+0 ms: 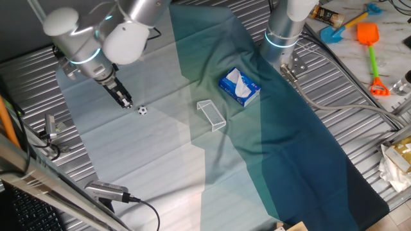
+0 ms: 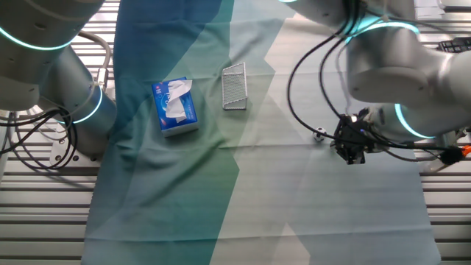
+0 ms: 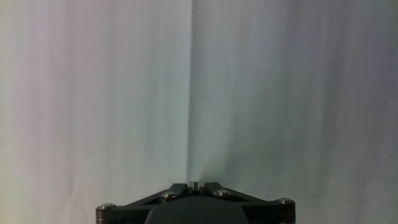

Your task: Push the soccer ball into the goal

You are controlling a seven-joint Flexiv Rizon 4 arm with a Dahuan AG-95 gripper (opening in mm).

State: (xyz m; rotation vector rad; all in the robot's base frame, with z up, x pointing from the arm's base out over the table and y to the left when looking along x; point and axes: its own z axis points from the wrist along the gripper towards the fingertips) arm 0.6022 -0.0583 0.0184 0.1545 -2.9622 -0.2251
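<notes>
Hand view shows black gripper fingers clenched together over pale cloth; fixed views show tiny black-and-white soccer ball just beside the fingertips, clear plastic box-frame goal well apart, near blue-and-white tissue box.

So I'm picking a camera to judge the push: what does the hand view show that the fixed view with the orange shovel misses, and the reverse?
Only the hand view: the pincer fingertips close up, shut together over pale cloth; no ball or goal in frame.

Only the fixed view: the soccer ball just beside the pincer, the clear goal further along, the tissue box beyond it, the orange shovel.

Both: the pincer and the cloth.
</notes>
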